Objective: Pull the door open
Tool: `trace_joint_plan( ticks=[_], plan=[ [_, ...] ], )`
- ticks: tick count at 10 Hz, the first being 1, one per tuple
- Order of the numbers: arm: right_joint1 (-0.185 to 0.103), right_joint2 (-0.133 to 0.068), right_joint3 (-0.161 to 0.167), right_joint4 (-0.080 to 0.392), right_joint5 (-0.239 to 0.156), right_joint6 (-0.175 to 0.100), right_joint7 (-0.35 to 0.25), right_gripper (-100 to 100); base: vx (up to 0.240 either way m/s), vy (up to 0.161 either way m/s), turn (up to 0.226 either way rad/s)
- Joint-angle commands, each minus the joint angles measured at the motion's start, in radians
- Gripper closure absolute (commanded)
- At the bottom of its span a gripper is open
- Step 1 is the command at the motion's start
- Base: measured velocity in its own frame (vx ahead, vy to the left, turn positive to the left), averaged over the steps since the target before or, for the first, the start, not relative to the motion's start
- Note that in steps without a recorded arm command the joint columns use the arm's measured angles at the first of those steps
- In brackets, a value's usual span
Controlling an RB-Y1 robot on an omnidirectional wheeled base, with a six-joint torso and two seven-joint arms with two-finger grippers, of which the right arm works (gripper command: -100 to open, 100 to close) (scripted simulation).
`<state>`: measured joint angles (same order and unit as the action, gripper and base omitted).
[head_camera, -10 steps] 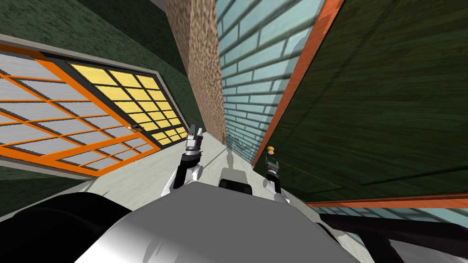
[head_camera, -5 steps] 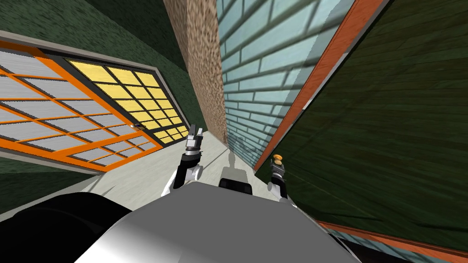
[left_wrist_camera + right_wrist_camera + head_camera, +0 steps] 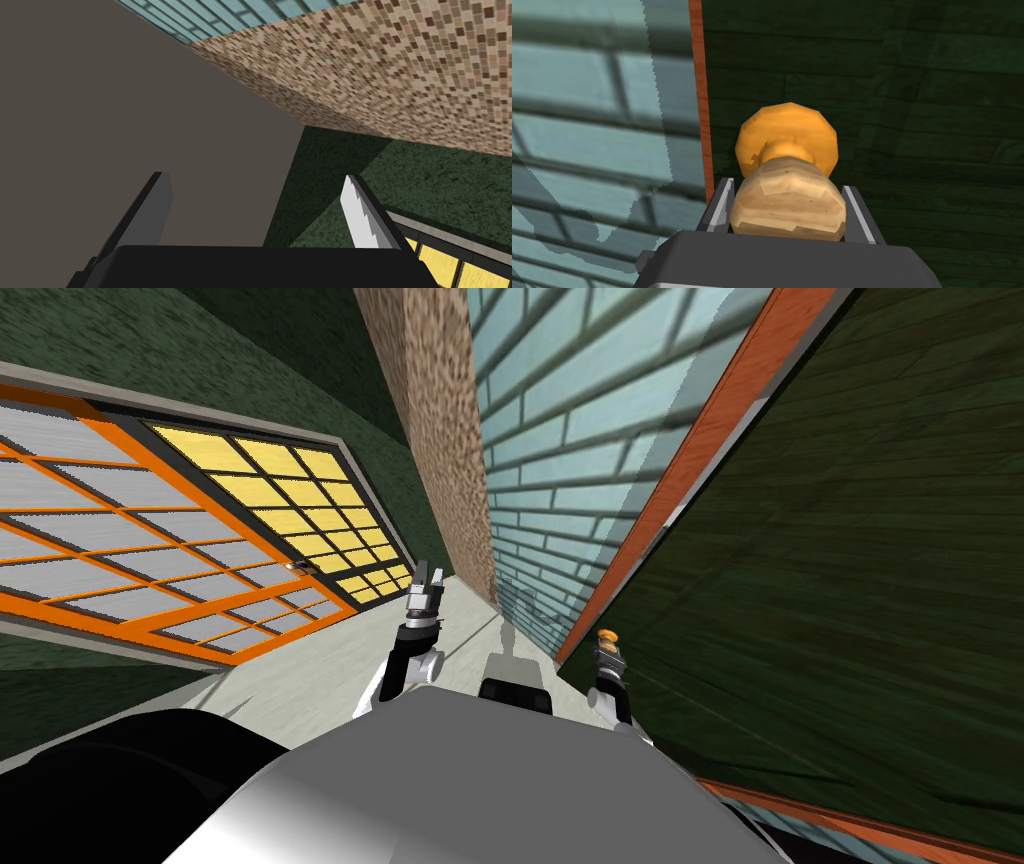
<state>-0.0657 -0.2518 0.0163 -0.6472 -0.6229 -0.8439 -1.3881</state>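
**A:** What has your right claw got?

**B:** My right claw (image 3: 787,186) is clamped on the door knob (image 3: 786,200), with one blade pressed to each side of its tan front bulb. The orange disc behind the bulb sits against the dark green door (image 3: 912,100).

**A:** Where on the door?

**B:** Close to the door's edge, beside the orange frame (image 3: 698,75). The teal brick wall (image 3: 587,140) lies past that.

**A:** How will it handle?

**B:** I judge the knob hard, rounded and smooth, so my blades could slide off its front. A hold further back, toward the narrow neck, looks safer. The door seems a stiff, heavy slab, so it wants a steady pull along its swing.

**A:** Your left claw?

**B:** My left claw (image 3: 428,580) is spread and holds nothing. It hangs over the pale floor (image 3: 330,668), well apart from the door.

**A:** Any containers?

**B:** None that I can make out.
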Motion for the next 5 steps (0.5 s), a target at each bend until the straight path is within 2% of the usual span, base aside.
trace_joint_plan(
  ticks=[1, 3, 5],
  plan=[
    [-0.001, 0.004, 0.002, -0.001, 0.001, 0.0, 0.0, 100, -0.014, 0.006, 0.0],
    [-0.001, 0.004, 0.002, -0.001, 0.001, 0.0, 0.0, 100, -0.003, 0.002, -0.001],
    [0.01, -0.014, 0.022, -0.004, 0.01, 0.0, -0.029, 100, -0.153, 0.0, 0.107]
  ],
)
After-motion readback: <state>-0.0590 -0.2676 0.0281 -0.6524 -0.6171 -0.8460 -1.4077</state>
